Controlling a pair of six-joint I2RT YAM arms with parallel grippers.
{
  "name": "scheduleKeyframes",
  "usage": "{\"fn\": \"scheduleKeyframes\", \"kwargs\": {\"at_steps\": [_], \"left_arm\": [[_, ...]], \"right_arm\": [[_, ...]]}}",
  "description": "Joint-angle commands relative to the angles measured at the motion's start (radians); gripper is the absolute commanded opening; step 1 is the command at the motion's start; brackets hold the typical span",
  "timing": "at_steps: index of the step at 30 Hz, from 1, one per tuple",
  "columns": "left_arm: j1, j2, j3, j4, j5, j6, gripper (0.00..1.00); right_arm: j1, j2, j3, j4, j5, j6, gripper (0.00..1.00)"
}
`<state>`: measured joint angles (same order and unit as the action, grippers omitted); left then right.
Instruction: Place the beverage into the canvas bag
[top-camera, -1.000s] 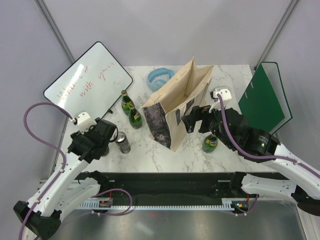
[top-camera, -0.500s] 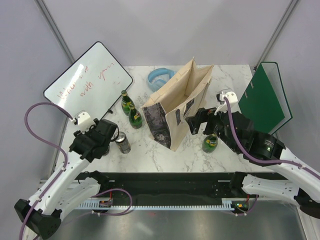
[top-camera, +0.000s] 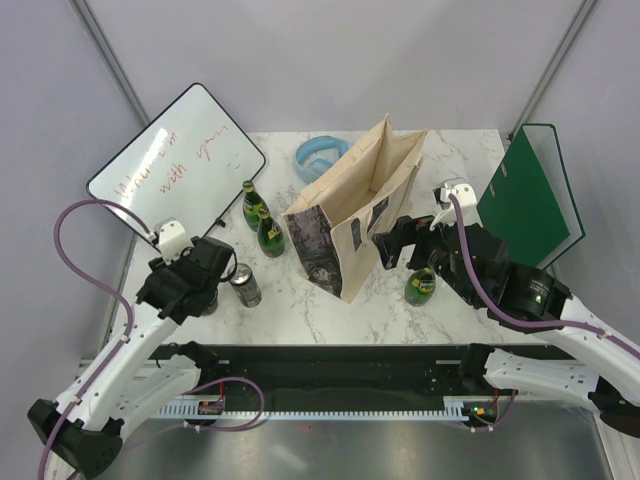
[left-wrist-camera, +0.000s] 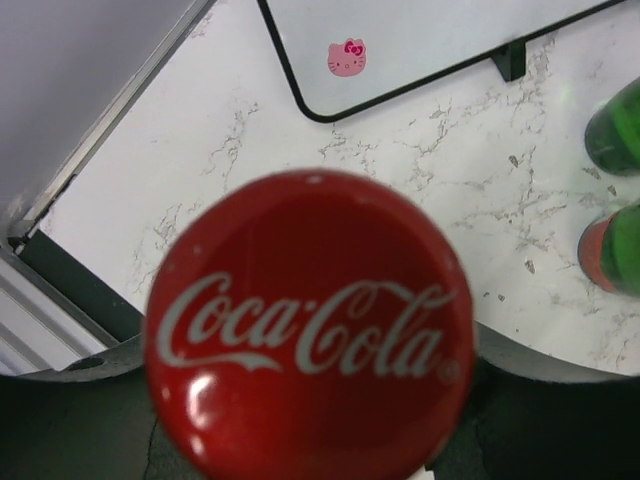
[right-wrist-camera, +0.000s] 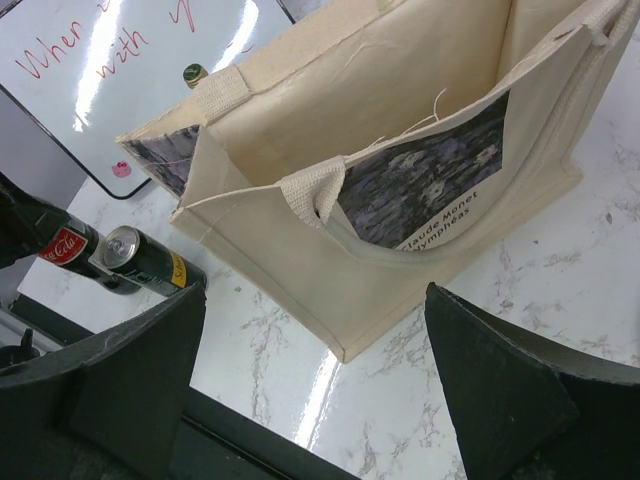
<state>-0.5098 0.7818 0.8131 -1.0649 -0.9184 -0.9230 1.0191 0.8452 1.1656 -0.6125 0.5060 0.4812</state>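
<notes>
The canvas bag (top-camera: 350, 215) stands open at the table's middle, its dark grey picture facing the near side; it also fills the right wrist view (right-wrist-camera: 380, 150). My left gripper (top-camera: 205, 288) is at the near left, shut on a Coca-Cola bottle whose red cap (left-wrist-camera: 308, 325) fills the left wrist view. The bottle's red label (right-wrist-camera: 63, 244) also shows in the right wrist view. My right gripper (top-camera: 390, 245) is wide open and empty (right-wrist-camera: 312, 295), just right of the bag's near corner.
A dark can (top-camera: 243, 284) stands right of my left gripper. Two green bottles (top-camera: 262, 222) stand left of the bag, and another (top-camera: 421, 285) stands under my right arm. A whiteboard (top-camera: 175, 160), a blue ring (top-camera: 320, 155) and a green binder (top-camera: 525, 195) stand around.
My right gripper has drawn back to the right, a little away from the bag. My left gripper has shifted slightly and closed on the Coca-Cola bottle.
</notes>
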Motion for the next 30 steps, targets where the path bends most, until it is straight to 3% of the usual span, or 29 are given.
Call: {"fn": "scheduleKeyframes", "kwargs": {"at_steps": [1,14,30], "left_arm": [[0.005,-0.001,0.155,0.088,-0.065,0.191,0.02],[0.005,0.079,0.385,0.135,0.047,0.481,0.02],[0.005,0.355,0.889,0.290,0.282,0.842,0.02]], "right_arm": [[0.004,-0.006,-0.004,0.023,0.022,-0.006,0.98],[0.004,0.025,0.000,0.031,0.023,0.013,0.98],[0.004,0.051,0.022,0.014,-0.030,-0.015,0.98]]}}
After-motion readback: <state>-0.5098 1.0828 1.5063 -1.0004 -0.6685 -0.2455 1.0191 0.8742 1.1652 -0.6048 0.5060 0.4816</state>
